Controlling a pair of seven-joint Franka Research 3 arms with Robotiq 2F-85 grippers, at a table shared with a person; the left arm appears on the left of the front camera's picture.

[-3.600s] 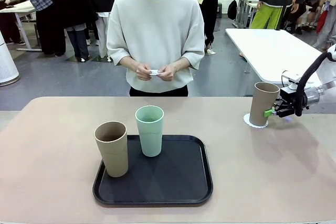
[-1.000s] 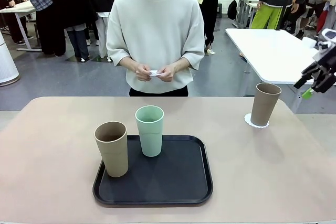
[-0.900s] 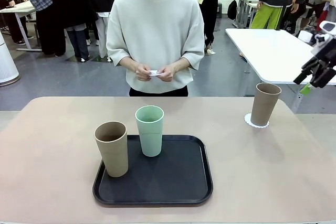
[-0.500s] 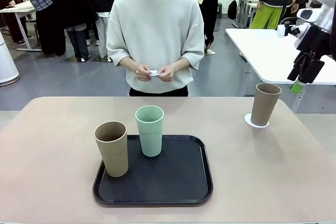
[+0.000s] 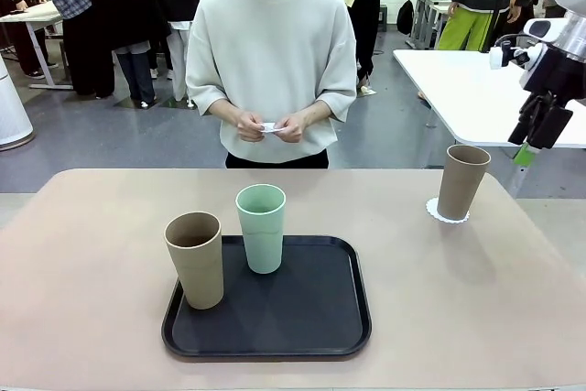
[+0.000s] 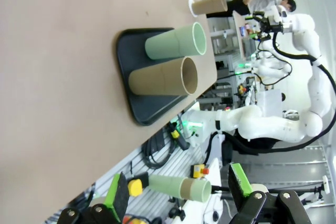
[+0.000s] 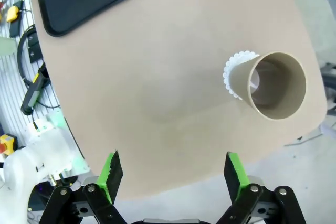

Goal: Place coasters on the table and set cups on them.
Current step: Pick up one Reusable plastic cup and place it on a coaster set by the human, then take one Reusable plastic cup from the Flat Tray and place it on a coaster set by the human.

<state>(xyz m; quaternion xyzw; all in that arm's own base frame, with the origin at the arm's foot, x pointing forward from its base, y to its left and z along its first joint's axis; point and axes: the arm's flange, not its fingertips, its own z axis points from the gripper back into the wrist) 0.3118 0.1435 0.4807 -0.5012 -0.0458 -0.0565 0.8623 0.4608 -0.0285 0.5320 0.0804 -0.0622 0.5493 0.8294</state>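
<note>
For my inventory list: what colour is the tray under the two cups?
The tray is black; the front view shows it best.

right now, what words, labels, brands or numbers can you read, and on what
No text can be read.
The tray's tan cup, the mint cup, the far tan cup, its coaster, the black tray and the table are plain.

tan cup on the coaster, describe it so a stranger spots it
Start at the beige-pink table and go to its far right corner. There a tan cup stands on a lacy white coaster; the other tan cup and the mint cup stand on the black tray.
</note>
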